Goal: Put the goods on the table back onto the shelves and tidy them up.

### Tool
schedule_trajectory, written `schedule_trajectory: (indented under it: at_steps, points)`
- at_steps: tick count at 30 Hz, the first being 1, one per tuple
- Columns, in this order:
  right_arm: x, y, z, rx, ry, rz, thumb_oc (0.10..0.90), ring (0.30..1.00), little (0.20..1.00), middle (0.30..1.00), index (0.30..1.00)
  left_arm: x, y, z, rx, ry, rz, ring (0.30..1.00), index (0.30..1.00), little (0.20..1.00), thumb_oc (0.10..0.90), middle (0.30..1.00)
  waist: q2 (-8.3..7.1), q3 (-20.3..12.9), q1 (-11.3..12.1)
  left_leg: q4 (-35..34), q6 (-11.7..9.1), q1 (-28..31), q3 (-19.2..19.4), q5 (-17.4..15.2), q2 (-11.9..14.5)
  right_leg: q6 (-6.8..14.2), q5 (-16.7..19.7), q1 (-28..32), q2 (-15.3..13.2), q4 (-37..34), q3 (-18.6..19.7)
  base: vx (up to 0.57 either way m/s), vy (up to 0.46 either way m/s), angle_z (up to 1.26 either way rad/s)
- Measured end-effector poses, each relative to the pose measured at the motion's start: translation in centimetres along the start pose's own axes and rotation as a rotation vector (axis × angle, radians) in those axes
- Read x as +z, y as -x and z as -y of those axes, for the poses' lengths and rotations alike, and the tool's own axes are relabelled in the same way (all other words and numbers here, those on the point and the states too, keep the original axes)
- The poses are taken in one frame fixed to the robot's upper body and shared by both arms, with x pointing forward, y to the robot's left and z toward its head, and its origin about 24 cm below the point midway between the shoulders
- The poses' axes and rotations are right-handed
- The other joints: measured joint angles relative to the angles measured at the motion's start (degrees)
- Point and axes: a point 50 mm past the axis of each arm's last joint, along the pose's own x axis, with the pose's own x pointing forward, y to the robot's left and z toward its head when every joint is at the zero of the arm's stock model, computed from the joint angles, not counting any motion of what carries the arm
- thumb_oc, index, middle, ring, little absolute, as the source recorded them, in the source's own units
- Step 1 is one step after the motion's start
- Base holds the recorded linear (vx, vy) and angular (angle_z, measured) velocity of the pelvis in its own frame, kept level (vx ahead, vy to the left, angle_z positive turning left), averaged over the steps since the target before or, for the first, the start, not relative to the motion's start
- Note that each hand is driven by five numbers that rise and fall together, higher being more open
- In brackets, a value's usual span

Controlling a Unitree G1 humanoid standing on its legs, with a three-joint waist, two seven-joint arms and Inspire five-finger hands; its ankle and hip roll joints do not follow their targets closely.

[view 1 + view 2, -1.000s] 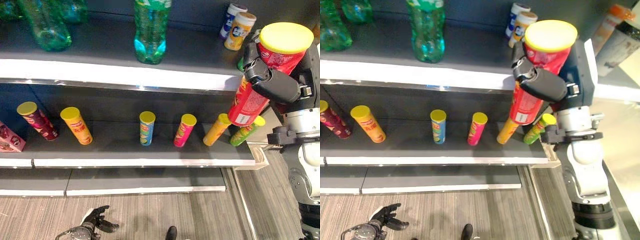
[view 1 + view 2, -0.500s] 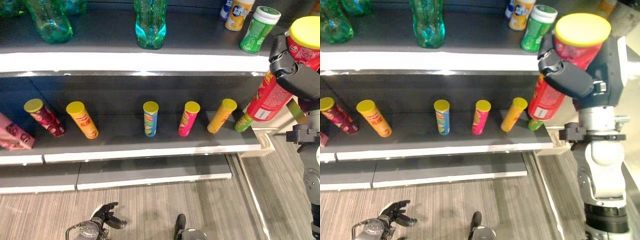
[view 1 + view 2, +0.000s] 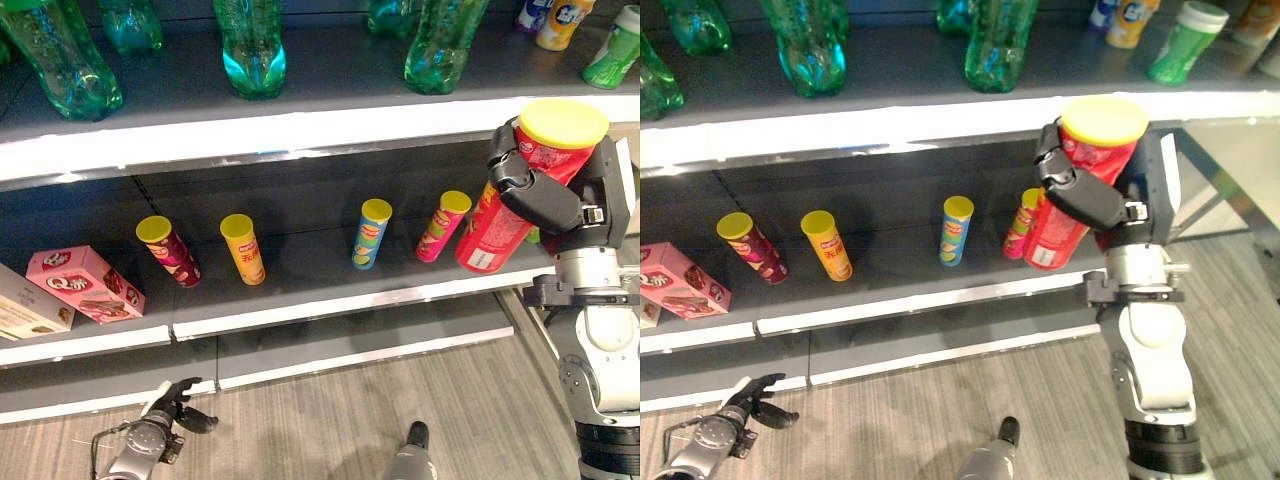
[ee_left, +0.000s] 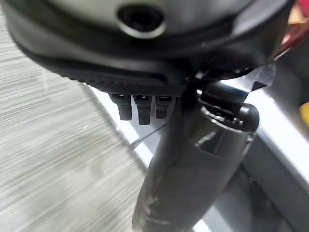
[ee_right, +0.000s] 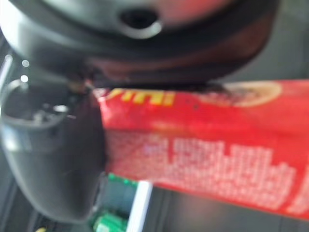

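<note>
Red can [image 3: 505,215] with the yellow lid is clamped in my right robot hand [image 3: 535,190], fingers curled round its upper body just below the lid. The right wrist view confirms the wrap: the red wall of the can runs across the palm with the thumb closed against it.

Change since one second ago: the whole view has swung, so the camera has moved and the shelf contents have not. Relative to my right robot hand, the can has not moved; both have come down a little in front of the middle shelf [image 3: 330,300]. Its base now hangs just in front of that shelf's right end, beside the pink can [image 3: 441,226]; the green can at that end is mostly hidden behind it.

Row beyond the robot hand, outward: pink can, blue can [image 3: 370,233], orange can [image 3: 242,248], maroon can [image 3: 167,250], then a pink box [image 3: 85,283].

My left robot hand [image 3: 172,405] hangs low over the floor, fingers loosely spread and holding nothing.

Judgement: transport is nearly complete. The can is tilted and not yet seated; it needs righting and setting down in a free spot without knocking the pink can.
</note>
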Motion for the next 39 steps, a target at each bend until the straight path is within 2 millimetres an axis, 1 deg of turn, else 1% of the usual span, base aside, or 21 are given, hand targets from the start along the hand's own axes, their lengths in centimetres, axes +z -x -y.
schedule_trajectory:
  at_steps: [1,2,3,4,5,7,11,14,15,17,18,19,20,23,24,27,32,36,37,38,39]
  points:
    - [0.6,-0.6,0.0,0.012,0.008,0.031,0.400,0.300,0.300,0.300,0.300,-0.9,0.2,1.1,-0.022,0.027,-0.022,0.900,0.900,0.900,0.800,0.900,-2.93,-0.2,0.6,7.4,-2.2,-3.0,-2.5,-2.1,-0.8,-0.6,1.8,6.0,1.0,-10.0,-0.4,-0.02,0.068,-0.19]
    - [0.6,-0.6,0.0,0.016,0.008,0.035,0.400,0.300,0.300,0.300,0.300,-1.0,0.3,1.7,-0.034,0.045,-0.023,0.900,0.900,0.900,0.800,0.900,-3.67,0.0,0.0,12.5,-1.9,-5.2,-3.6,-2.8,-0.8,-0.5,1.9,6.6,0.1,-10.1,0.5,0.03,-0.028,-0.15]
    - [0.5,-0.4,0.1,0.011,0.007,0.027,0.400,0.300,0.300,0.300,0.300,-0.8,0.4,2.4,-0.058,0.052,-0.009,0.900,0.900,0.900,0.800,0.900,-4.55,-0.1,-0.3,7.1,-1.3,-4.7,-4.5,-3.2,-2.8,-0.1,2.2,8.2,-1.3,-11.6,0.7,0.05,-0.056,0.08]
    - [0.6,-0.5,0.2,0.012,0.014,0.029,0.400,0.300,0.300,0.300,0.300,-0.4,0.4,3.0,-0.079,0.047,0.011,0.900,0.900,0.900,0.800,0.900,-4.42,-0.2,-0.7,-1.5,-0.2,-4.1,-4.4,-1.1,-3.9,0.0,2.2,8.2,-1.8,-11.8,0.8,0.05,-0.053,-0.01]
    - [0.8,-0.6,0.5,0.012,0.034,0.033,0.400,0.300,0.300,0.300,0.300,0.1,0.5,3.7,-0.101,0.041,0.031,0.900,0.900,0.900,0.800,0.900,-2.84,0.1,-1.1,-8.0,0.9,-3.9,-4.3,9.9,-3.8,1.3,2.7,8.5,-0.6,-12.1,0.6,0.07,-0.098,-0.25]
    - [0.4,-0.4,0.4,0.007,0.021,0.011,0.400,0.300,0.300,0.300,0.300,0.0,0.5,3.9,-0.104,0.048,0.029,0.900,0.900,0.900,0.800,0.900,-4.24,-0.3,-0.6,-7.6,1.2,-1.9,-3.6,9.4,-4.5,4.6,5.2,11.2,-1.1,-16.2,0.4,0.09,-0.110,-0.26]
    - [0.8,-1.4,-1.4,0.086,-0.019,0.049,0.400,0.300,0.300,0.300,0.300,0.1,0.5,3.3,-0.082,0.068,0.033,0.900,0.900,0.900,0.800,0.900,-6.19,-1.6,1.4,-7.6,0.4,-0.7,-2.7,9.8,-4.0,7.2,2.5,13.2,0.4,-16.8,0.9,0.01,-0.072,-0.08]
    - [1.0,-1.5,-1.5,0.109,-0.009,0.054,0.400,0.300,0.300,0.300,0.300,1.0,0.3,3.9,-0.096,0.079,0.059,0.900,0.900,0.900,0.800,0.900,-5.90,-1.5,2.5,-3.4,0.0,-3.9,-4.1,10.0,-2.3,6.3,1.8,13.2,1.0,-16.8,0.5,-0.05,0.032,0.28]
    - [1.1,-1.6,-1.5,0.110,-0.010,0.058,0.400,0.300,0.300,0.300,0.300,1.0,0.4,4.4,-0.108,0.084,0.057,0.900,0.900,0.900,0.800,0.900,-5.17,-1.4,3.0,-3.1,0.0,-4.1,-4.1,10.0,-1.7,6.2,1.7,13.1,1.5,-16.8,0.5,-0.03,0.134,0.13]
    - [1.2,-1.8,-1.6,0.116,-0.011,0.066,0.400,0.300,0.300,0.300,0.300,0.5,0.6,4.9,-0.123,0.083,0.045,0.900,0.900,0.900,0.800,0.900,-5.01,-1.3,3.5,-2.3,-0.7,-4.3,-4.2,9.7,-0.8,5.3,0.9,12.8,0.9,-16.8,1.1,-0.03,0.142,-0.18]
    - [1.3,-1.8,-1.6,0.117,-0.010,0.069,0.400,0.300,0.300,0.300,0.300,0.1,0.7,5.1,-0.133,0.077,0.033,0.900,0.900,0.900,0.800,0.900,-5.02,-1.3,3.5,-1.3,-2.0,-4.5,-4.8,8.8,-0.4,4.6,0.3,12.3,0.7,-16.8,2.0,-0.02,0.133,-0.35]
    - [1.2,-1.7,-1.6,0.117,-0.008,0.063,0.400,0.300,0.300,0.300,0.300,-0.4,0.9,5.4,-0.142,0.072,0.021,0.900,0.900,0.900,0.800,0.900,-4.42,-1.3,3.0,-0.3,-1.8,-4.8,-4.3,7.8,1.3,4.7,0.3,11.8,1.2,-16.7,2.1,0.06,0.352,-0.21]
    - [1.4,-1.8,-1.1,0.114,0.017,0.065,0.400,0.300,0.300,0.300,0.300,-0.3,0.9,6.1,-0.165,0.074,0.023,0.900,0.900,0.900,0.800,0.900,-2.87,-1.0,0.7,-2.2,-5.0,-3.8,-5.4,8.1,2.9,5.2,0.6,11.7,1.0,-16.7,2.4,0.05,0.355,-0.10]
    - [1.3,-1.5,-0.5,0.090,0.022,0.056,0.400,0.300,0.300,0.300,0.300,-0.2,0.9,6.2,-0.179,0.062,0.025,0.900,0.900,0.900,0.800,0.900,-3.14,-1.0,-1.4,-7.8,-2.9,-1.2,-5.1,10.0,-1.2,6.5,0.6,10.2,-1.5,-14.8,3.9,0.04,0.291,-0.07]
    - [1.2,-1.4,-0.5,0.089,0.019,0.054,0.400,0.300,0.300,0.300,0.300,-0.3,0.9,5.9,-0.169,0.064,0.023,0.900,0.900,0.900,0.800,0.900,-3.68,-1.2,-1.9,-7.5,-2.8,-1.1,-4.4,9.9,-2.2,7.4,0.8,9.6,-2.5,-14.7,5.1,0.02,0.224,-0.29]
    - [0.7,-1.2,-1.1,0.087,-0.019,0.043,0.400,0.300,0.300,0.300,0.300,-0.6,0.9,5.1,-0.151,0.048,0.016,0.900,0.900,0.900,0.800,0.900,-3.78,-1.3,-2.4,-7.7,-1.1,0.2,-0.7,9.0,-5.0,8.4,2.7,7.5,-4.9,-13.0,8.3,0.02,0.282,-0.59]
    - [-0.3,-0.5,-1.9,0.115,-0.025,-0.016,0.400,0.300,0.300,0.300,0.300,0.8,0.4,4.3,-0.132,0.034,0.055,0.900,0.900,0.900,0.800,0.900,-3.44,-1.3,-2.4,-7.5,-0.9,1.6,0.4,8.8,-5.1,8.5,3.4,8.1,-4.8,-13.2,8.3,0.00,0.058,-0.10]
    - [-0.5,-0.3,-1.9,0.117,-0.029,-0.023,0.400,0.300,0.300,0.300,0.300,0.8,0.4,4.5,-0.135,0.031,0.053,0.900,0.900,0.900,0.800,0.900,-3.40,-1.3,-2.5,-7.6,-1.2,1.4,0.4,8.9,-5.0,8.5,3.4,8.1,-4.4,-13.8,8.3,0.04,0.102,-0.01]
    - [-0.9,0.4,-1.8,0.091,-0.055,-0.038,0.400,0.300,0.300,0.300,0.300,0.9,0.3,4.6,-0.137,0.031,0.049,0.900,0.900,0.900,0.800,0.900,-3.40,-1.3,-2.5,-7.9,-1.2,1.4,0.1,9.0,-4.9,8.5,3.4,8.4,-4.3,-13.8,8.1,0.01,0.016,0.14]
    - [-2.5,2.5,-2.1,0.047,-0.127,-0.116,0.400,0.300,0.300,0.300,0.300,0.9,0.4,5.0,-0.144,0.028,0.051,0.900,0.900,0.900,0.800,0.900,-3.46,-1.4,-2.6,-7.7,-1.2,1.6,-0.4,9.0,-4.7,8.5,3.4,9.0,-4.2,-13.8,7.5,0.00,0.013,0.13]
    - [-3.1,3.2,-2.4,0.063,-0.130,-0.164,0.400,0.300,0.300,0.300,0.300,0.9,0.4,5.1,-0.147,0.023,0.051,0.900,0.900,0.900,0.800,0.900,-3.47,-1.4,-2.8,-7.7,-1.2,1.5,-0.4,9.0,-4.7,8.5,3.4,8.9,-4.5,-13.9,7.5,0.03,0.010,0.09]
